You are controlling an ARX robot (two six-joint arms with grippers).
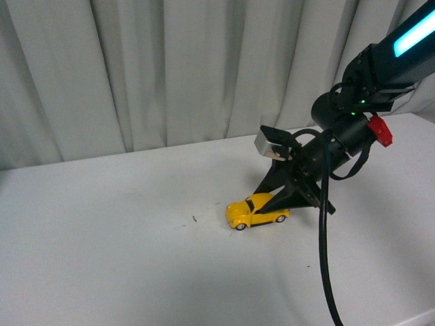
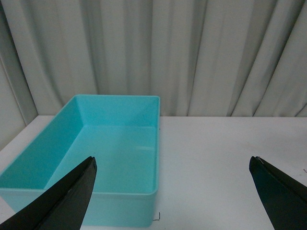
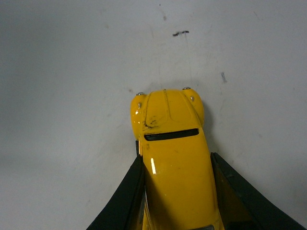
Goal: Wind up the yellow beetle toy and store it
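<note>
The right gripper [image 1: 281, 201] grips the yellow toy car [image 1: 257, 212] on the table [image 1: 102, 238].
Its jaws press the car's sides; the left gripper [image 2: 172, 165] has its jaws wide apart.

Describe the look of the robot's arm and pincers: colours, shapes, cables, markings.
The right arm is black with a glowing cyan strip, a green light, a red fitting and a black cable. The right pincer and left pincer have black, tapering fingers.

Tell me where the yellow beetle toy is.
Front view: the yellow beetle toy sits on the white table, right of centre, between the fingers of the right gripper.
</note>
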